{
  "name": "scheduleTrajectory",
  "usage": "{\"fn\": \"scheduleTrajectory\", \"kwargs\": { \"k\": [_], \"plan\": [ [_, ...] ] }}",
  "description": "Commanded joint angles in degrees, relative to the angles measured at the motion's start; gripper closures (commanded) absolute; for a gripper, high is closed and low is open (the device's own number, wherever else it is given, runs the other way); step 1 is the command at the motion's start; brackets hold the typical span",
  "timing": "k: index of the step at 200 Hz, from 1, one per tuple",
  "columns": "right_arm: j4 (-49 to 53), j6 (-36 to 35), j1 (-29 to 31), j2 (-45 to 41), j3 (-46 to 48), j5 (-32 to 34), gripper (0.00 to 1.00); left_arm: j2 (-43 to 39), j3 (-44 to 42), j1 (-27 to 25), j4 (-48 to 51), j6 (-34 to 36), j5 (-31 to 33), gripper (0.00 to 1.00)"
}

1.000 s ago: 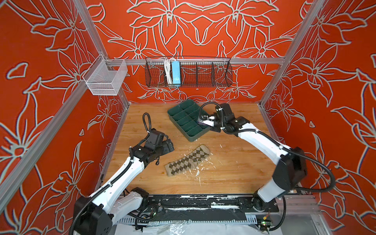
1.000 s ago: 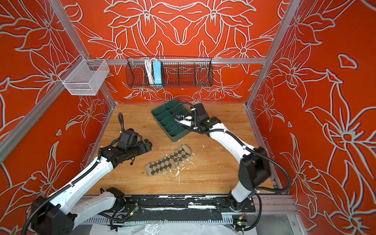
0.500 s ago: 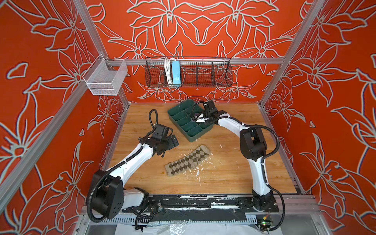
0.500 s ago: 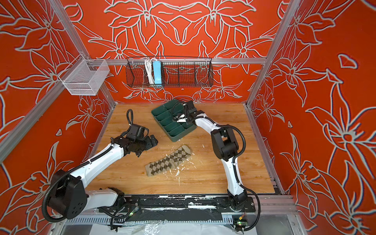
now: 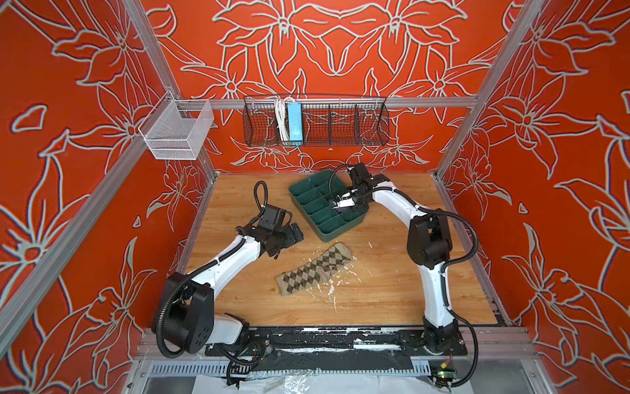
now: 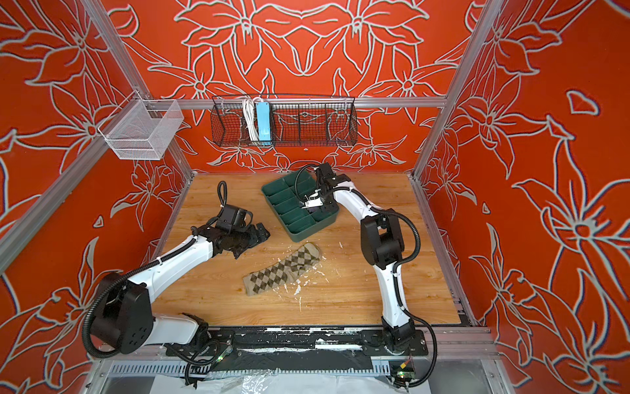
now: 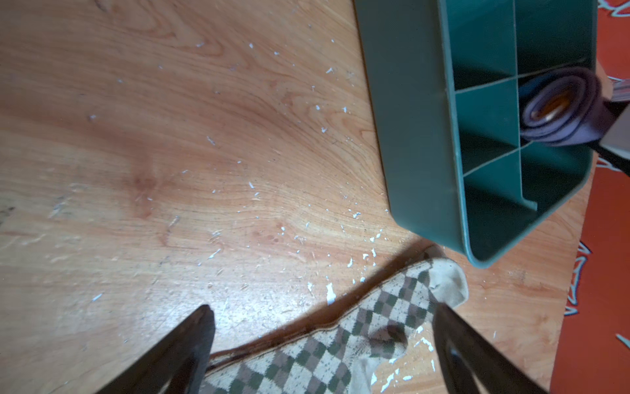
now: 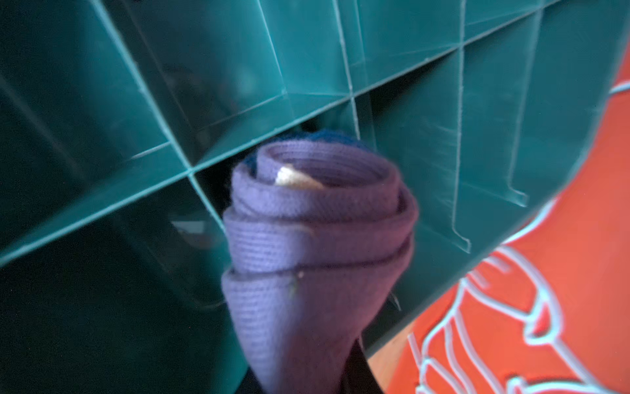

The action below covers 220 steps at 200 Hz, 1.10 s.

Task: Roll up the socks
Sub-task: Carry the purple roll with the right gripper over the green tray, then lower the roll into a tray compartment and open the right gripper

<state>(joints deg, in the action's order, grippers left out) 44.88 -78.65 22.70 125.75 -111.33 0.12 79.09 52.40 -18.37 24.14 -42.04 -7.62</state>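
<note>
The beige argyle sock point(image 5: 315, 269) point(image 6: 283, 269) lies flat and unrolled on the wooden table, its toe near the green divided tray point(image 5: 344, 229) point(image 6: 313, 228). My left gripper point(image 5: 293, 235) point(image 6: 262, 233) hovers open just left of the toe. In the left wrist view its two fingers stand wide apart over the argyle sock point(image 7: 341, 344). My right gripper point(image 5: 344, 204) point(image 6: 312, 204) point(image 8: 306, 382) is shut on the purple sock point(image 8: 317, 238) point(image 7: 562, 109). That sock is rolled into a tight coil and held over a tray point(image 8: 409, 51) point(image 7: 409, 136) compartment.
White flecks point(image 5: 330, 290) litter the table around the argyle sock. A black wire basket point(image 5: 341, 133) with a blue power strip point(image 5: 295, 121) hangs on the back wall. A white mesh basket point(image 5: 177, 133) hangs at the left. Red walls close in the table.
My left gripper has moved a little right, towards the tray and the argyle sock's toe. The right arm's elbow has swung inwards while its gripper stays over the tray with the rolled sock.
</note>
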Motion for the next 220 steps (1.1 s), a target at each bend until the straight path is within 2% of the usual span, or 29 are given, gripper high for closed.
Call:
{"fn": "scheduleTrajectory", "kwargs": {
  "k": [1,27,62,86,116,181,214,220],
  "plan": [
    [15.6,4.8,-0.5,-0.1,-0.9,2.7,1.00,-0.4,-0.3,0.4,-1.5,0.6,-1.8,0.02],
    [23.4,9.5,-0.3,-1.0,-1.7,5.1,1.00,-3.2,-2.0,0.4,-1.6,1.2,-2.0,0.03],
    [27.5,15.2,-0.4,-1.0,-3.4,9.9,1.00,-7.6,-4.4,0.4,-0.7,1.9,-2.1,0.03],
    [28.2,15.9,-0.4,-0.2,-3.2,13.0,1.00,-10.8,-6.0,0.4,0.2,1.9,-2.0,0.03],
    [23.0,14.3,-0.2,1.0,0.4,17.1,1.00,-13.7,-7.9,0.4,0.5,1.5,-1.6,0.03],
    [18.5,14.9,1.1,4.5,2.1,17.2,1.00,-18.3,-11.6,0.4,0.4,0.1,-0.6,0.03],
    [16.4,13.7,2.2,6.1,0.6,13.6,1.00,-18.2,-12.0,0.4,0.5,-0.2,-0.4,0.03],
    [16.4,13.8,2.3,6.4,0.3,12.7,0.94,-18.1,-11.9,0.4,0.5,-0.2,-0.4,0.03]
  ]
}}
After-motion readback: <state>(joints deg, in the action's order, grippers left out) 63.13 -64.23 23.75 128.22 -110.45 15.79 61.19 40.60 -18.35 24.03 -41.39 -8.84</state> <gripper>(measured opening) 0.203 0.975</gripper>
